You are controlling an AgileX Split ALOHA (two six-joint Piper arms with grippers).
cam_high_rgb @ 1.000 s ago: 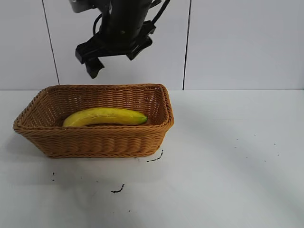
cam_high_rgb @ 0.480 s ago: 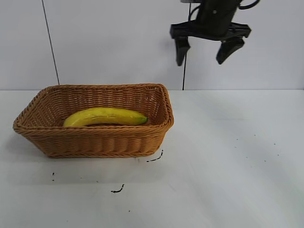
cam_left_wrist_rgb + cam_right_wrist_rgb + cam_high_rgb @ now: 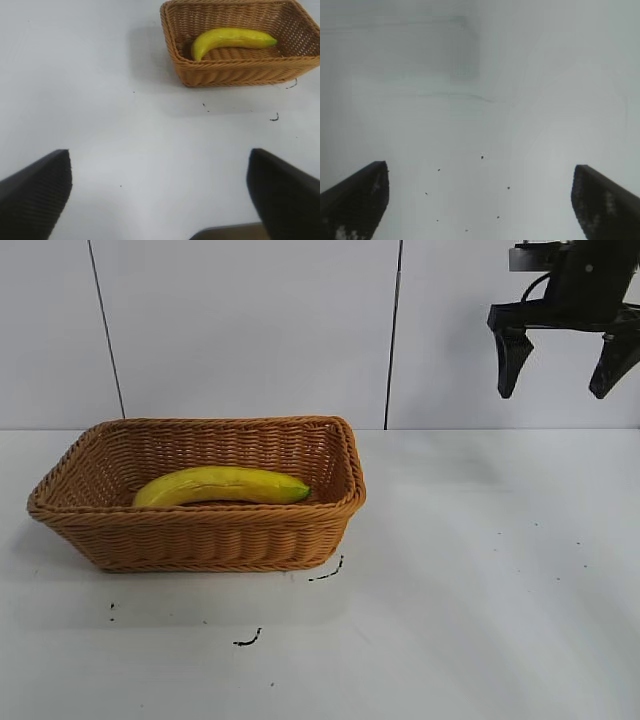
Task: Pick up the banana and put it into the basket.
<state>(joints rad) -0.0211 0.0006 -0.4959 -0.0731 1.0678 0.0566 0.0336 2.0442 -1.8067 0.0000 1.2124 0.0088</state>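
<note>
White table [image 3: 480,570] carries the basket [image 3: 200,535] on its left half, standing flat, long side toward the exterior camera. Small black marks [image 3: 248,640] on the surface just in front of the basket; finer specks [image 3: 578,543] scattered toward the right.

a robotics test bench in a lab-like room is showing here: a plain white table [image 3: 480,580] is filling the lower frame, and bare white wall panels [image 3: 250,330] with thin dark vertical seams are standing behind it. small black marks [image 3: 248,640] are dotting the tabletop at lower centre. a black robot gripper [image 3: 560,360] is hanging at upper right.
</note>
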